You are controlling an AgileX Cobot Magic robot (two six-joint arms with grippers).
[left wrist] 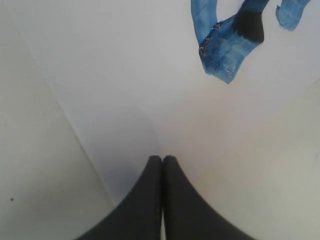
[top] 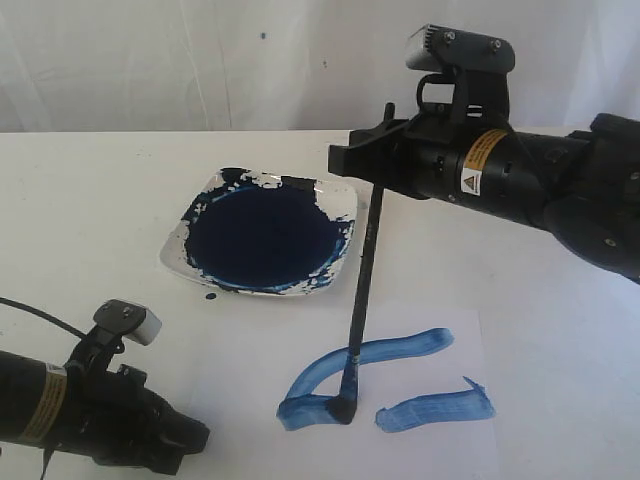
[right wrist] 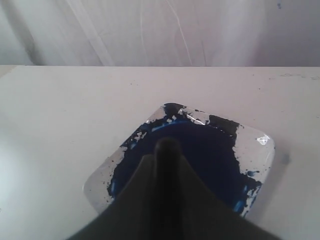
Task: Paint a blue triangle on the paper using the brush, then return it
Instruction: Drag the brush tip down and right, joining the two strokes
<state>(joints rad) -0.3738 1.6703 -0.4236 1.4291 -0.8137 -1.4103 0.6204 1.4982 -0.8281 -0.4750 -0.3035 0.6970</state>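
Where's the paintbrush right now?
Exterior view, centre-right: the brush stands nearly upright in the right claw, tip on the blue strokes on the paper, near the paint dish.

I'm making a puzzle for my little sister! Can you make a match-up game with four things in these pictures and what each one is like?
Things
1. brush
2. paint dish
3. blue triangle
4. left gripper

What it is like
A. jaws shut, holding nothing
B. full of dark blue paint
C. upright, clamped in the right gripper
D. unfinished, with gaps

Pairs: 1-C, 2-B, 3-D, 4-A
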